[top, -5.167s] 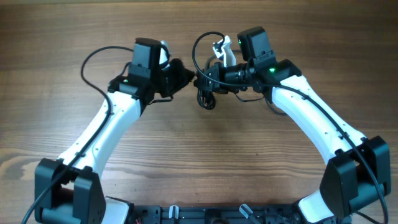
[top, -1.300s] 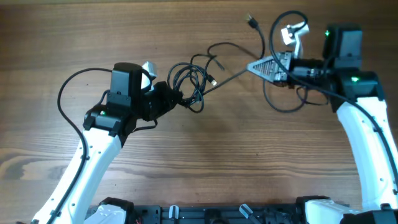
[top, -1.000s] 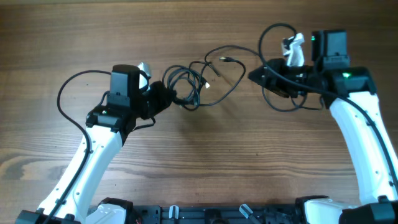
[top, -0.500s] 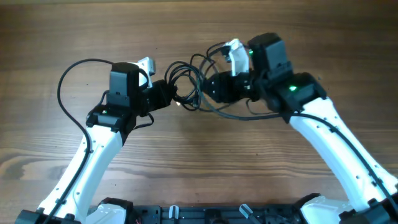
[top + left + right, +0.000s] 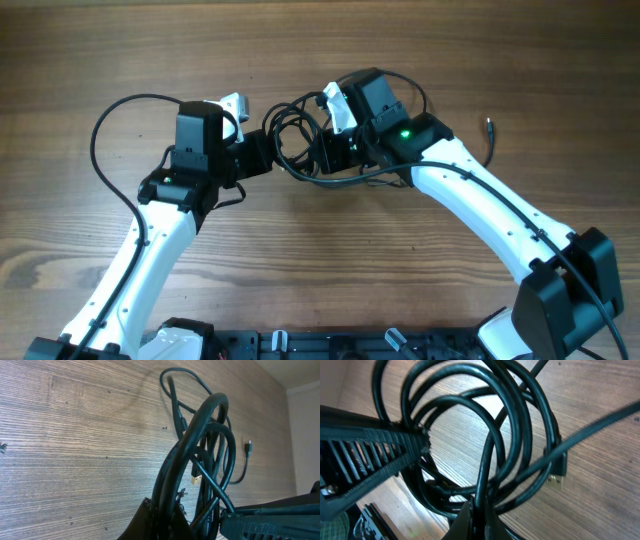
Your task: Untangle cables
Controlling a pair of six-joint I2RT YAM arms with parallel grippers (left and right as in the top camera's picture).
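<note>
The cables [image 5: 295, 140] sit bunched at mid-desk [image 5: 320, 260], apparently lifted clear of the wood between the two arms. Left gripper [image 5: 258, 157]: jaws pressed onto several cords at the tangle's left side, evidently to anchor it. Right gripper [image 5: 325, 152]: jaws pinching a strand at the right side, near the left gripper, probably to draw a loop free. One plug [image 5: 490, 125] lies on the desk well to the right. The loops are interlocked and the tangle is unresolved.
</note>
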